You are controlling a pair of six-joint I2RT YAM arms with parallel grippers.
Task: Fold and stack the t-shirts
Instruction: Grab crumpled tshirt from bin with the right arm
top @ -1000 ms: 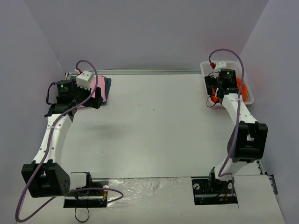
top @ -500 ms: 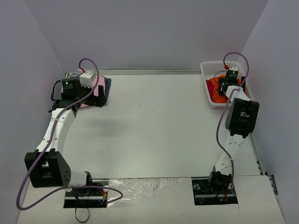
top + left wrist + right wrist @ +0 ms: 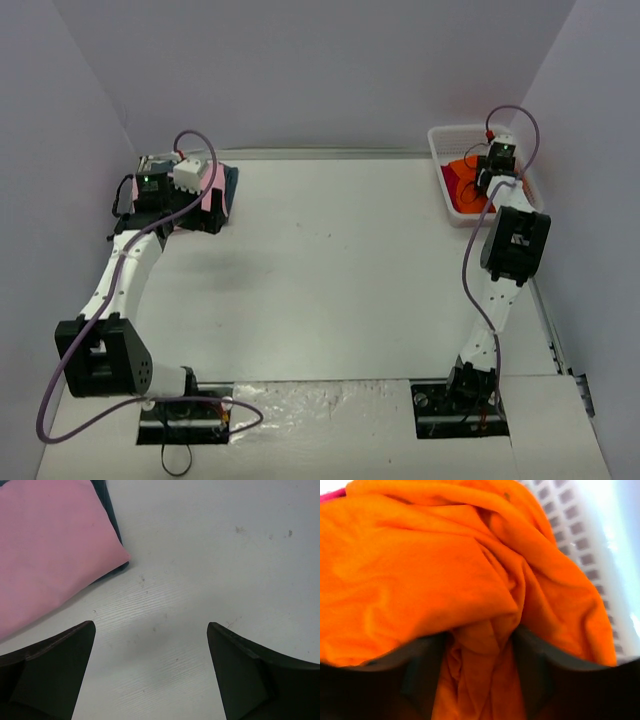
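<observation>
A crumpled bright orange t-shirt [image 3: 420, 565] fills the right wrist view and lies in the white lattice basket [image 3: 438, 148]. My right gripper [image 3: 480, 640] is pushed down into it, closing on a bunched fold of the orange cloth. A sliver of crimson t-shirt [image 3: 332, 495] shows at the top left. In the top view the right gripper [image 3: 483, 186] hangs over the orange t-shirt [image 3: 460, 182]. At the far left a folded light pink t-shirt [image 3: 45, 545] lies on a dark blue-grey one [image 3: 111, 515]. My left gripper [image 3: 150, 625] is open over bare table beside their corner.
The basket stands at the table's back right corner against the right wall. The folded pile [image 3: 222, 182] is at the back left, near the left wall. Both arm bases [image 3: 460, 405] sit at the near edge.
My right arm has stretched further back into the basket and its jaws are coming together on the orange cloth. The left arm has shifted slightly beside the folded pile, still open.
</observation>
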